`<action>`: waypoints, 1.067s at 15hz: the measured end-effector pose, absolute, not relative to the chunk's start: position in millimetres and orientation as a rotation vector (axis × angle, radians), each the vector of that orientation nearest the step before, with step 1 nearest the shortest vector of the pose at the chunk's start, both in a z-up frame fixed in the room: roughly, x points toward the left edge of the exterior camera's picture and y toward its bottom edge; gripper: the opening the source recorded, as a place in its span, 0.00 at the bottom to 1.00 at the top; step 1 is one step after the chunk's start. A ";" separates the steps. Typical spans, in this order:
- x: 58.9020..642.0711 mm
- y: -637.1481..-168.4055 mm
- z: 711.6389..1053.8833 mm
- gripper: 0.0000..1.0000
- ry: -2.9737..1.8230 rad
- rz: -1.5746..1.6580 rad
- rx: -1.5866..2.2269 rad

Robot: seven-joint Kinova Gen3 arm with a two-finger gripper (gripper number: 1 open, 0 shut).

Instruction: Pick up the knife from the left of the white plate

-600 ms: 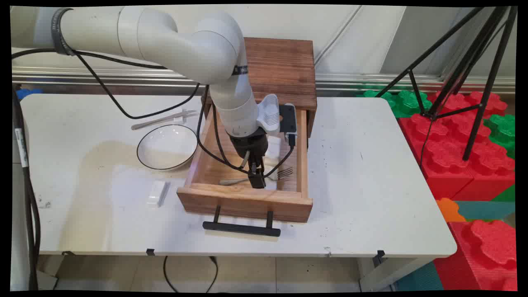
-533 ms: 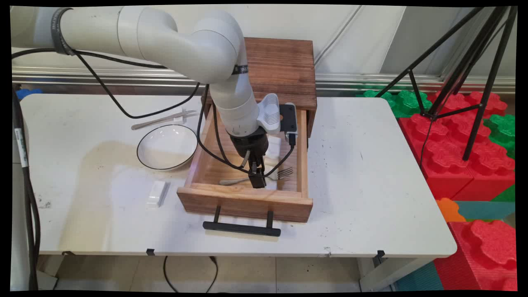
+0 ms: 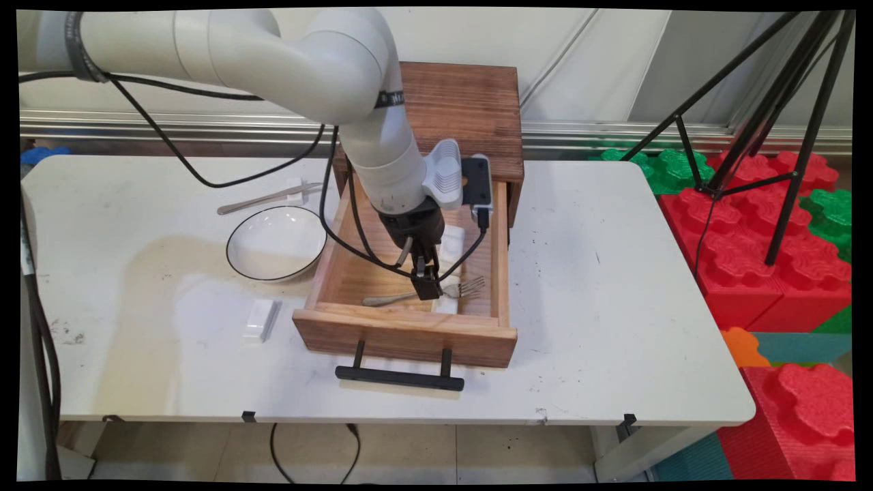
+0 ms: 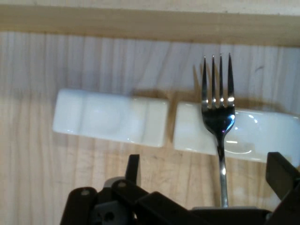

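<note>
Fork (image 4: 219,117) of shiny metal lies in the open wooden drawer (image 3: 402,327), its tines resting on a glossy white ceramic rest (image 4: 234,136); a second white rest (image 4: 110,117) sits just beside. Gripper (image 3: 424,292) pinches the fork's slim handle between its black fingers (image 4: 281,176).

White rounded arm (image 3: 354,82), black cables (image 3: 204,179), black claw (image 3: 425,290)

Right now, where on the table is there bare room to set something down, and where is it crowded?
The table's right half, right of the open drawer, is bare. So is the near-left strip in front of the small white block. It is crowded inside the drawer, where the gripper hangs over the fork, and at the back left by the bowl and a utensil.
</note>
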State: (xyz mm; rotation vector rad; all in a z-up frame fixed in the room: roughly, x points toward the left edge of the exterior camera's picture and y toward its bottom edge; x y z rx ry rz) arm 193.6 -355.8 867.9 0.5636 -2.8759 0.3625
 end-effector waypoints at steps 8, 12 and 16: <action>208.4 -342.9 907.7 1.00 -2.836 0.464 0.532; 221.1 -333.5 929.9 1.00 -2.814 0.509 0.530; 237.3 -322.8 950.8 1.00 -2.791 0.544 0.552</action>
